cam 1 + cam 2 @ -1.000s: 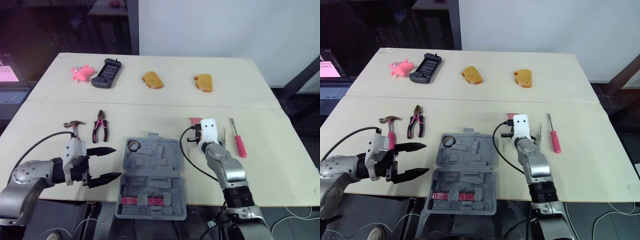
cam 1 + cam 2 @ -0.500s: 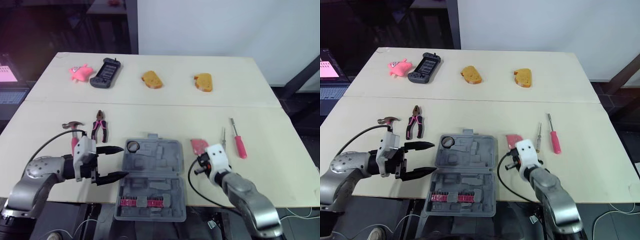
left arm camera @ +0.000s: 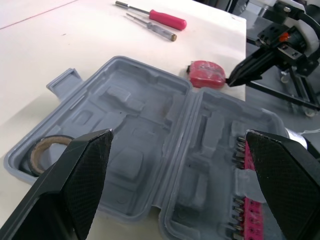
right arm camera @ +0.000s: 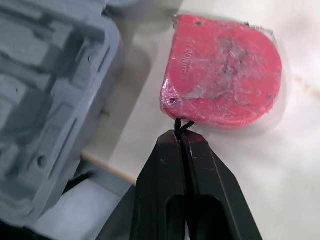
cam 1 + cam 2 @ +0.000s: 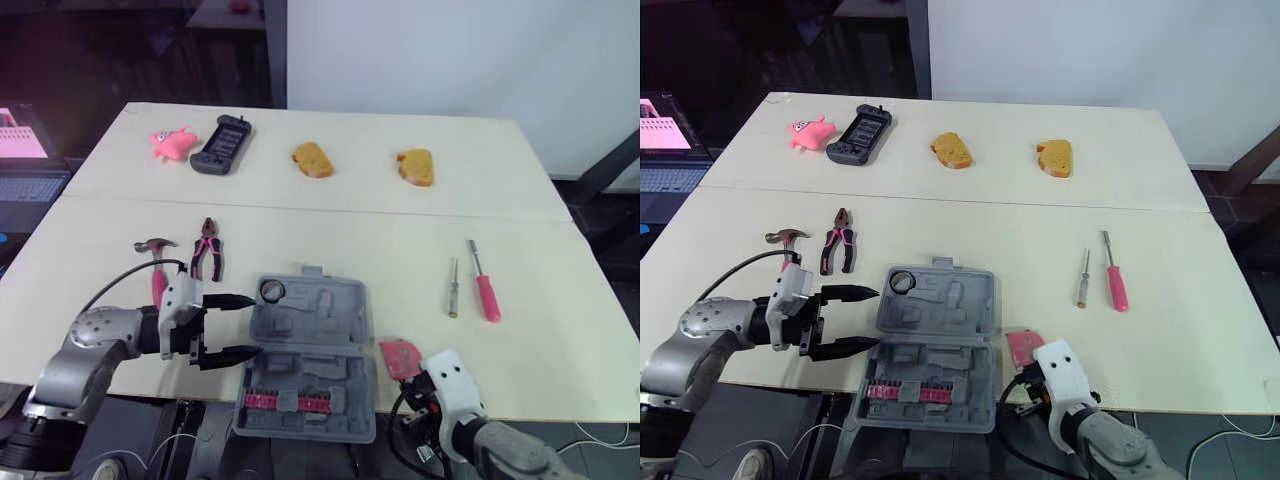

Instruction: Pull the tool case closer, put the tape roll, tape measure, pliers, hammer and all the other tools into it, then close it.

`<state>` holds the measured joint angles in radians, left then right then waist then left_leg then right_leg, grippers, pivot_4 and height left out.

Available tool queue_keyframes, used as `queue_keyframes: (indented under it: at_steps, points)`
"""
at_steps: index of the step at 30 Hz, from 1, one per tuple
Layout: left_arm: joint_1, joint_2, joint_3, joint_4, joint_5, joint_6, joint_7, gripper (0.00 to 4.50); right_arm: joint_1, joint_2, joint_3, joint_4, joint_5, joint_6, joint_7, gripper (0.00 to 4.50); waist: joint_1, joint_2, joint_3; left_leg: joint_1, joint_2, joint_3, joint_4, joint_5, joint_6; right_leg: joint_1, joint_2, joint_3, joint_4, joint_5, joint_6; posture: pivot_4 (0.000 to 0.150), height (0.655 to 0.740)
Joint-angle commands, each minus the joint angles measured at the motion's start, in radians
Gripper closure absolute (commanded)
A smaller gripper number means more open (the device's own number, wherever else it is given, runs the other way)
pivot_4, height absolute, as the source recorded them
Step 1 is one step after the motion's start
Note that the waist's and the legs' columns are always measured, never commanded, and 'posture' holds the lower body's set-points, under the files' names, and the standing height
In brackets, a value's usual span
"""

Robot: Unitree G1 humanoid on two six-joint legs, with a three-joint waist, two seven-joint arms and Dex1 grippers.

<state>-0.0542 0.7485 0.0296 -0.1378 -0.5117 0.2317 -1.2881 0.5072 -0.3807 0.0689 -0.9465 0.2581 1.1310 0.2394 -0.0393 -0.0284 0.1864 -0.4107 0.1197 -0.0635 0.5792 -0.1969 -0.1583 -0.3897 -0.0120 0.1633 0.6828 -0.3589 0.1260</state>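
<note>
Table (image 5: 350, 245): open tool case (image 5: 322, 312), tape roll (image 5: 270, 291) inside

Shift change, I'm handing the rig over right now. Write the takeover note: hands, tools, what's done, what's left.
Left hand: open, holding nothing, beside the case's left edge.
Right hand: shut on the small black loop of the tape measure, which lies on the table right of the case.
Done: case open at the table's front edge; tape roll in its back left corner.
Left: tape measure, pliers, hammer, red screwdriver, small screwdriver, all on the table; then close the case.
</note>
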Motion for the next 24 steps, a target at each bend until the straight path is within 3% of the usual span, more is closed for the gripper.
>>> queue_keyframes:
  at_steps: [1, 16, 19, 24]
  points:
    - [-0.011, 0.000, -0.002, -0.005, 0.001, -0.023, -0.020, 0.00, 0.022, -0.013, -0.009, -0.041, 0.034, 0.010, 0.024, 4.44, -0.002, 0.000, 0.000, 0.000, 0.000, 0.000, 0.000, 0.000, 0.000, 0.000, 0.000, 0.000, 0.000, 0.000, 0.000, 0.150, 0.7395]
    - [-0.012, 0.009, 0.011, 0.000, 0.003, -0.023, -0.018, 0.00, -0.013, -0.047, 0.012, -0.011, 0.062, 0.027, 0.035, 4.44, -0.004, 0.000, 0.000, 0.000, 0.000, 0.000, 0.001, 0.000, 0.000, 0.001, 0.000, 0.000, 0.000, 0.000, -0.001, 0.150, 0.7395]
    - [-0.011, 0.009, 0.013, 0.000, 0.003, -0.024, -0.015, 0.00, -0.036, -0.045, -0.004, -0.018, 0.073, 0.043, 0.038, 3.68, -0.004, 0.000, 0.000, 0.000, 0.000, 0.000, 0.001, 0.000, 0.000, 0.001, 0.000, 0.000, 0.000, 0.000, -0.001, 0.150, 0.7395]
    - [-0.010, 0.010, 0.016, 0.005, 0.004, -0.028, -0.014, 0.00, -0.049, -0.054, -0.055, -0.056, 0.113, 0.091, 0.056, 1.20, -0.004, 0.000, 0.000, 0.000, 0.000, 0.000, 0.002, 0.000, 0.000, 0.001, 0.000, 0.000, 0.000, 0.000, -0.001, 0.150, 0.7395]
